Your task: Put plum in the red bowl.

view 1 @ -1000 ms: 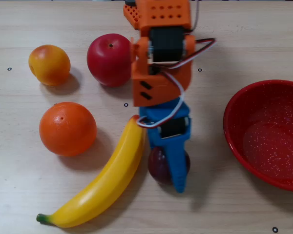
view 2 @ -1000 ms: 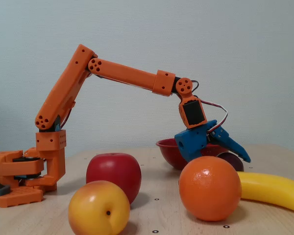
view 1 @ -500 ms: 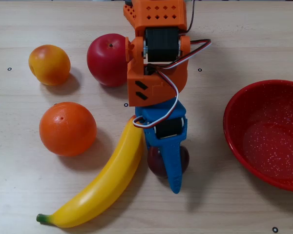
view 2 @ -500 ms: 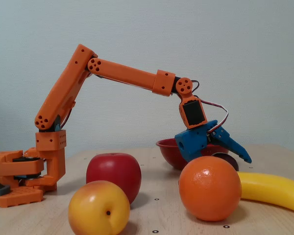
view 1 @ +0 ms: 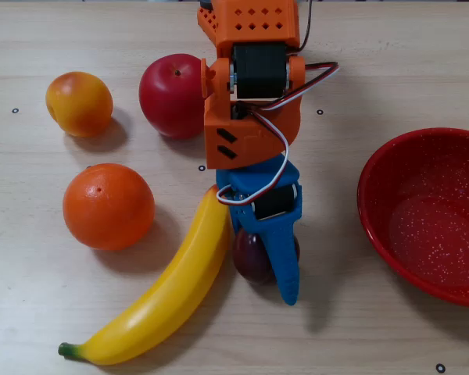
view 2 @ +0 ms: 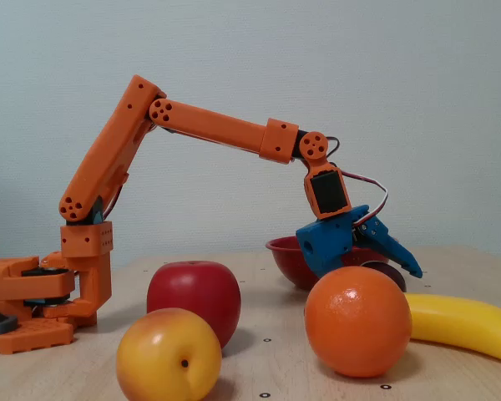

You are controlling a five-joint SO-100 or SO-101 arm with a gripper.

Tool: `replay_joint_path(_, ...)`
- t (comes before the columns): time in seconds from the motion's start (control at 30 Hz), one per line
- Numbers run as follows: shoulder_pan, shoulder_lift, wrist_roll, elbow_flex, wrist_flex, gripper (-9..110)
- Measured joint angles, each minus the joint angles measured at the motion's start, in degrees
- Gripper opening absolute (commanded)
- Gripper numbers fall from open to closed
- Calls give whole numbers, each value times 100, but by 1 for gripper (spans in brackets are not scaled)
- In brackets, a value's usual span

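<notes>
The plum (view 1: pixel 250 258) is small, dark maroon and glossy. It lies on the table between the banana and the red bowl (view 1: pixel 391 226). My blue gripper (view 1: pixel 284 285) reaches over it from above. One blue finger (view 1: pixel 285 269) lies across the plum's right side, and a sliver of plum shows on the finger's far side. The second finger is hidden. In the fixed view the gripper (view 2: pixel 405 266) slants down over the plum (view 2: pixel 384 272), just in front of the red bowl (view 2: pixel 284 251). The jaws are open, not closed on the plum.
A yellow banana (view 1: pixel 172 293) lies touching the plum's left side. An orange (view 1: pixel 108 205), a yellow-orange fruit (view 1: pixel 79 103) and a red apple (view 1: pixel 170 94) sit to the left in the overhead view. The arm's base (view 2: pixel 33 301) stands at the fixed view's left.
</notes>
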Motion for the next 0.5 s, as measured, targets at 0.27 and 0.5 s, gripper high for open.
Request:
replay_joint_path(0.27,0,0,-193,0,158,44)
replay_joint_path(0.5,0,0,-316,0,158,43)
